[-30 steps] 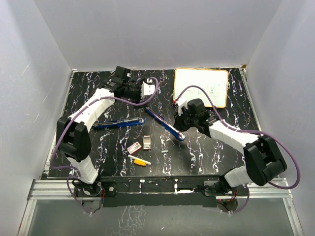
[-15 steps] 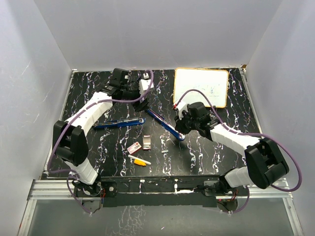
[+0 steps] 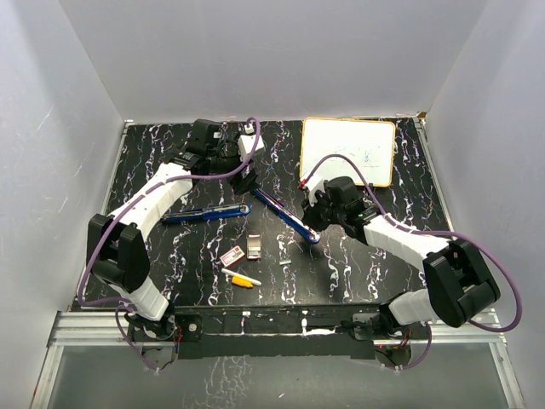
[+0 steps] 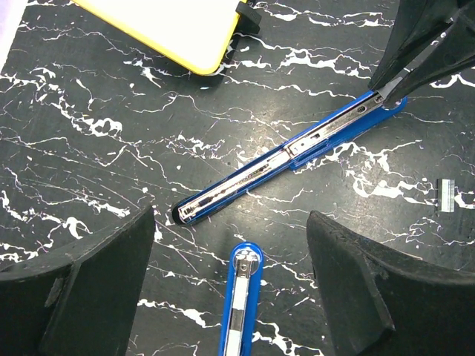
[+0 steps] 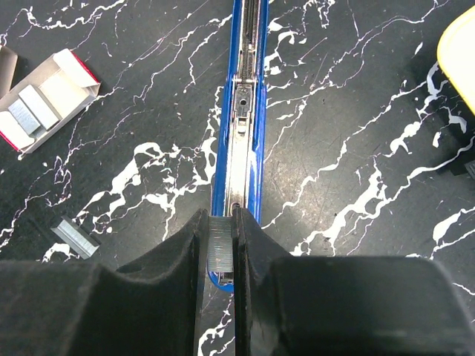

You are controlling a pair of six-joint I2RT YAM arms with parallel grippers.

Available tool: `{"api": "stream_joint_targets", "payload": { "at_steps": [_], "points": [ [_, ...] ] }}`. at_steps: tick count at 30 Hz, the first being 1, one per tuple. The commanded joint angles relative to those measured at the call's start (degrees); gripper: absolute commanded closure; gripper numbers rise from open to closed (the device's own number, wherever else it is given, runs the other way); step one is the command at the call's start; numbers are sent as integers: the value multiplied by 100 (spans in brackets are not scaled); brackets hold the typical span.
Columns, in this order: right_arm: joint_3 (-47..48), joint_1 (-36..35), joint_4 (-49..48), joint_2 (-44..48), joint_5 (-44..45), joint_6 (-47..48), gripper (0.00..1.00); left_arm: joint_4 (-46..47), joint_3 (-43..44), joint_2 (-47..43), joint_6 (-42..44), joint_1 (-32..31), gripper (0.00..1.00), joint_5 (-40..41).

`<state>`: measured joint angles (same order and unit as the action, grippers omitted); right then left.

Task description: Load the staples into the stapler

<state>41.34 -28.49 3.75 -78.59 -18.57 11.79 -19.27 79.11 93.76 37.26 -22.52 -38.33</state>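
Right fingers (image 5: 178, 252) pinch a short silvery staple strip (image 5: 220, 248) at lower centre, above the near end of the opened blue stapler (image 5: 241, 126). Left fingers (image 4: 111, 267) gape wide, empty. Best lowered level, aligned with the stapler's channel.

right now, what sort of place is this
Probably a robot test cell in a lab, not an office: plain white walls box in a black marbled tabletop, and the left arm and right arm are bolted to a metal frame.
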Motion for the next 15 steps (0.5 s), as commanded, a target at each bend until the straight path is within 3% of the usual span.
{"api": "stream_joint_targets", "payload": {
  "at_steps": [1, 15],
  "points": [
    [-55, -38, -516, 27, 21, 111, 91, 69, 43, -290, -87, -15, 19, -46],
    [-92, -86, -731, -280, -33, 323, 91, 66, 77, -293, -89, -7, 19, -89]
  ]
}}
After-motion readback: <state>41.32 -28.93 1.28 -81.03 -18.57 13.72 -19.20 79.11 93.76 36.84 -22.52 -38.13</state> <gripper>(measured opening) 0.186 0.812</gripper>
